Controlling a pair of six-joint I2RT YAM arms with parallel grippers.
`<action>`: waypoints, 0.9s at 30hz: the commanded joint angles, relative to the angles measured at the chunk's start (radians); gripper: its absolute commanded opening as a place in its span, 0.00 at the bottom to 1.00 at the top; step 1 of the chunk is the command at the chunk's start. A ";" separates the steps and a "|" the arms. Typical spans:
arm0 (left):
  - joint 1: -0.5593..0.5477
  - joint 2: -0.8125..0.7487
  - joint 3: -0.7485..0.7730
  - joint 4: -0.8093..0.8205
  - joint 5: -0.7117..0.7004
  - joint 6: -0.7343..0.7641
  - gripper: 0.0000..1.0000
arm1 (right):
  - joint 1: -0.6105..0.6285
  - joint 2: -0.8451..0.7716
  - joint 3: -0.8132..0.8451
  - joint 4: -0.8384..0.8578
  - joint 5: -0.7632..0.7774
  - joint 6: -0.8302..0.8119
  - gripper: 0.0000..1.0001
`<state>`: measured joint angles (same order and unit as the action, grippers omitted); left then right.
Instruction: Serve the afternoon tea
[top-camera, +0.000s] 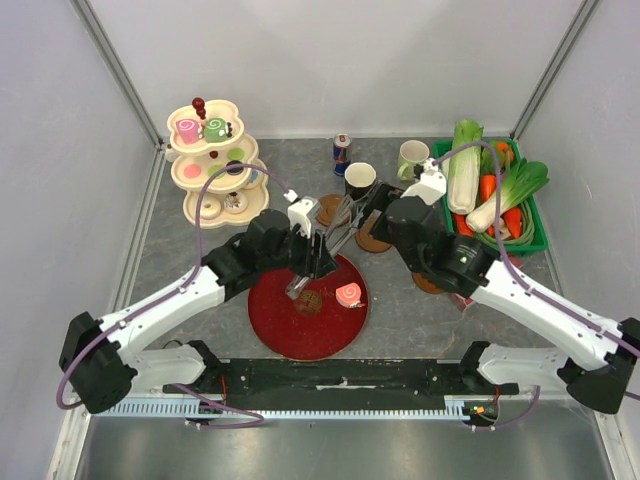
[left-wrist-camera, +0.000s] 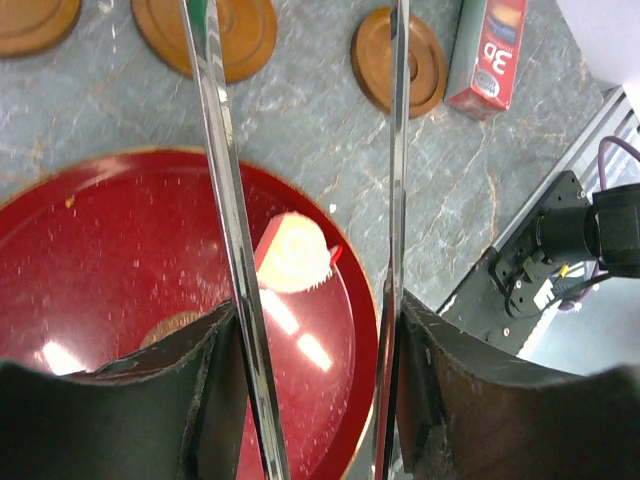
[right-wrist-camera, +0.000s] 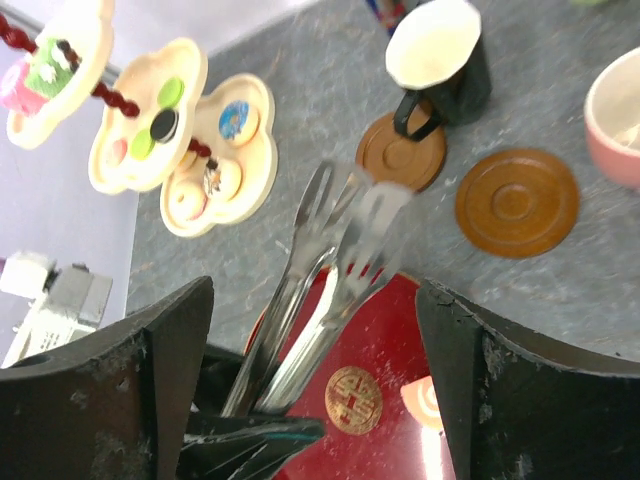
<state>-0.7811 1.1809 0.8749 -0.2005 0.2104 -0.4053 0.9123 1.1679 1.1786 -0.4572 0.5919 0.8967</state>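
- The tiered stand (top-camera: 185, 172) is at the back left of the table. Its top tier holds a pink swirl roll (top-camera: 188, 128) beside a green swirl roll (top-camera: 215, 128), the middle tier holds macarons (right-wrist-camera: 165, 95), and the lowest holds donuts (right-wrist-camera: 236, 120).
- The left arm reaches forward and to the right over the red plate (top-camera: 280, 320). The left tool (left-wrist-camera: 315, 340) grips metal tongs (top-camera: 338, 232), one finger against the outside of each blade, and the blades stand apart.
- The tongs' long axis runs from over the plate up and to the right, with the forked tips raised near the black mug (top-camera: 360, 178).
- On the red plate a second pink roll (top-camera: 349, 294) lies right of centre with its swirl face up, so its axis is upright. A brown round disc (top-camera: 308, 302) sits at the plate's centre (pastry or printed emblem, I cannot tell).
- The black mug stands upright just behind a wooden coaster (right-wrist-camera: 405, 150), and the drink can (top-camera: 342, 153) is behind it.
- The pale green mug (top-camera: 413, 157) stands upright beside the green crate (top-camera: 530, 240).
- The pink mug (right-wrist-camera: 615, 110) shows only at the edge of the right wrist view.
- The right arm stretches in from the right. The right tool (right-wrist-camera: 312, 295) is spread wide holding nothing, and it faces the tongs.
- The crate holds vegetables (top-camera: 470, 170).
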 joint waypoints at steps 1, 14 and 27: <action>0.002 -0.105 -0.013 -0.155 -0.029 -0.075 0.58 | -0.001 -0.105 -0.019 -0.015 0.143 -0.085 0.90; -0.004 -0.291 -0.122 -0.570 0.182 -0.144 0.66 | -0.001 -0.393 -0.240 -0.034 0.312 -0.222 0.92; -0.007 -0.190 -0.204 -0.444 0.264 -0.398 0.68 | -0.001 -0.409 -0.283 -0.067 0.289 -0.191 0.93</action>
<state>-0.7830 0.9897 0.6991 -0.7437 0.3996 -0.6678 0.9123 0.7666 0.9062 -0.5129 0.8577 0.7055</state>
